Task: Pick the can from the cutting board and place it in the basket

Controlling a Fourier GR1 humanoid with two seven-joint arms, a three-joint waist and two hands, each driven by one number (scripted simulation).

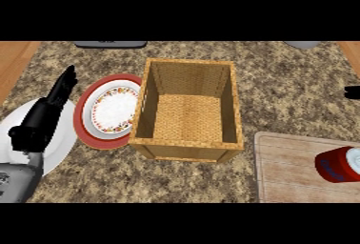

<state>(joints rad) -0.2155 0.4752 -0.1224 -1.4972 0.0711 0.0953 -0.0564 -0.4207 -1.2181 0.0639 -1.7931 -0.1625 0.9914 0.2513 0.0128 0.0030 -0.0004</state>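
Note:
A red can point(339, 165) with a white end stands upright on the wooden cutting board point(295, 167) at the lower right, partly cut off by the view's right edge. The woven basket point(232, 102) stands in the middle with nothing inside it, just left of the board. My left hand point(42, 119) rests open at the far left, fingers pointing up, well away from the can. A small black part of my right hand point(354, 91) shows at the right edge, above the can and apart from it.
A red-rimmed flowered plate point(105, 110) lies against the basket's left side. A white plate point(63, 138) lies under my left hand. A dark object point(110, 44) and a grey one point(304, 44) sit at the far edge of the speckled counter.

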